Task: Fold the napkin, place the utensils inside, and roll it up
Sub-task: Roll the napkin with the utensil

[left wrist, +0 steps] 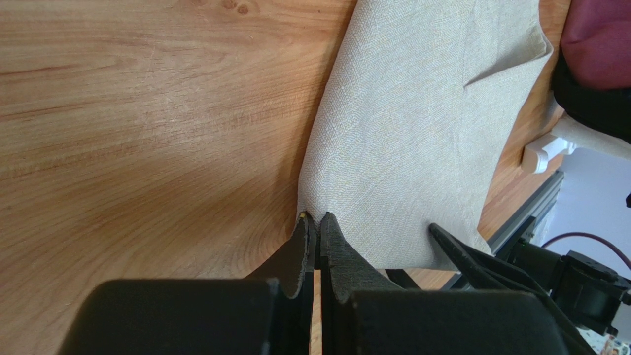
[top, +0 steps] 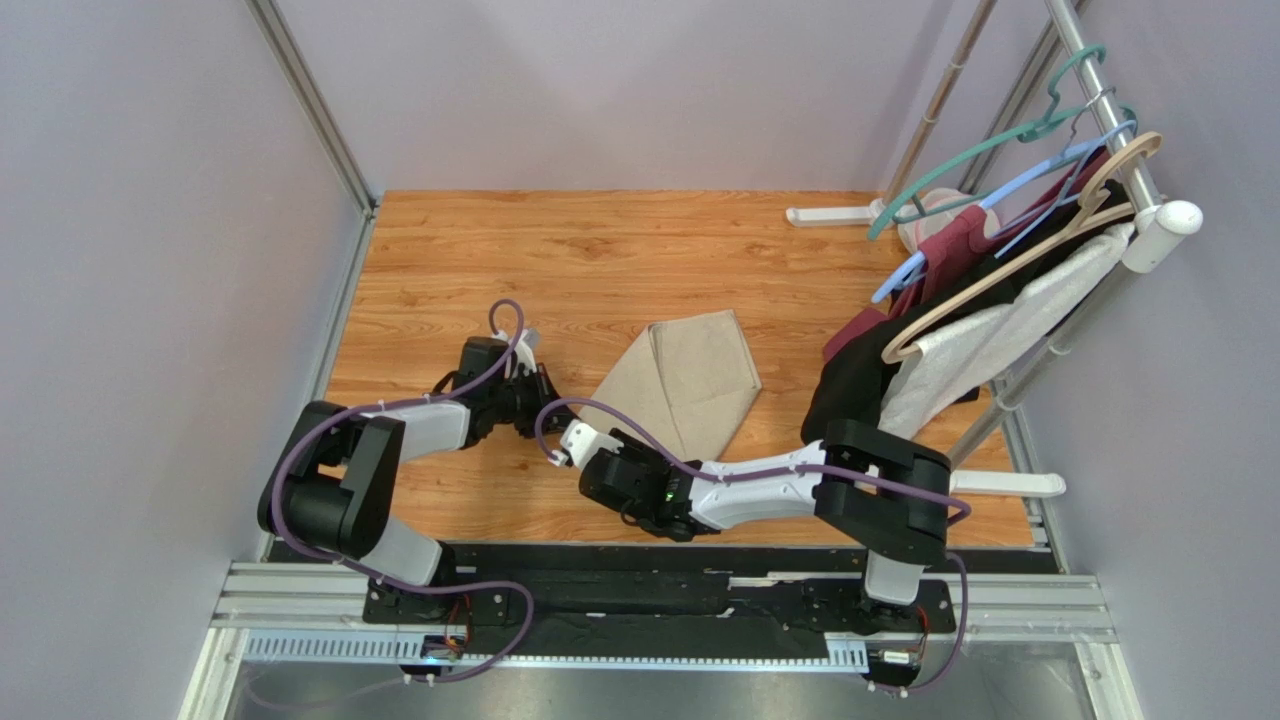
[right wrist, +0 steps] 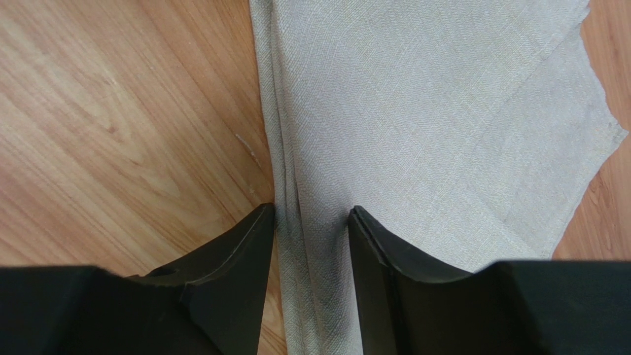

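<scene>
Left gripper (left wrist: pixel 314 219): jaws pinched shut on a corner of the napkin (left wrist: pixel 415 126) | right gripper (right wrist: pixel 311 218): jaws apart, straddling the cloth's folded edge, one finger over wood, the other over cloth | napkin: lay folded and flat on the wooden table (top: pixel 601 255), near its middle.

Wood table (top: pixel 451 255). Clothes rack (top: pixel 1071 30) at right. Hangers (top: pixel 1097 158) on it. Red, black, white clothes (top: pixel 962 360) hang there.
</scene>
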Robot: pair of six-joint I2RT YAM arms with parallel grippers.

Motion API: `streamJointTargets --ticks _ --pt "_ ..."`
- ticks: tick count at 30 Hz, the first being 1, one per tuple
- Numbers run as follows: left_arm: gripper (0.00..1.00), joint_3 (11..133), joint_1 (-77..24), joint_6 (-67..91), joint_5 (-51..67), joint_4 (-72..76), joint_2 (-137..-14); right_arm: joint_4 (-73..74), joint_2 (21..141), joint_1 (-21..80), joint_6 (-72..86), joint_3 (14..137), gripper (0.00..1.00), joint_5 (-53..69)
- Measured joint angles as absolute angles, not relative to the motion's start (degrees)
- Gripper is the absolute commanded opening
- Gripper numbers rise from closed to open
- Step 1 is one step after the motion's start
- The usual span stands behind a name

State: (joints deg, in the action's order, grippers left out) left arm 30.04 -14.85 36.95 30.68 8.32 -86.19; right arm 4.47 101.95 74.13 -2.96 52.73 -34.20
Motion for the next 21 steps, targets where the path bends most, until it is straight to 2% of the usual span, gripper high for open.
streamJointTargets --ticks 8,9,10,11,12,14,15,18,21 --pt "0.00 30.4 -14.9 36.9 30.7 7.9 -86.2 4.1 104.2 74.2 -3.8 53.6 0.09 -35.6" --pt "0.00 30.4 -14.9 36.9 30.7 7.9 -86.2 4.1 104.5 74.2 -3.9 53.7 0.00 -35.7" --pt "0.00 30.4 -14.9 36.9 30.7 7.9 -86.2 4.1 104.6 74.2 -3.9 53.8 0.00 -35.6" --pt "0.05 30.4 -14.9 36.9 30.7 7.9 -86.2 4.1 104.6 74.2 -4.0 53.8 0.00 -35.5" --pt "0.20 30.4 -14.9 36.9 30.7 7.9 -86.2 4.2 104.6 74.2 -4.0 53.8 0.00 -35.3" --pt "0.37 30.5 -14.9 36.6 30.7 7.7 -86.2 4.5 104.6 74.2 -3.9 53.9 0.00 -34.8" --pt "0.53 30.5 -14.9 36.7 30.6 7.6 -86.1 4.6 104.5 74.2 -3.9 54.0 0.00 -34.4" --pt "0.68 30.5 -14.9 36.7 29.8 6.3 -84.8 5.3 103.8 73.7 -3.5 54.0 0.00 -32.1" --pt "0.73 30.5 -14.9 36.6 27.6 4.0 -80.6 6.4 102.1 72.3 -2.0 53.9 0.00 -26.6"
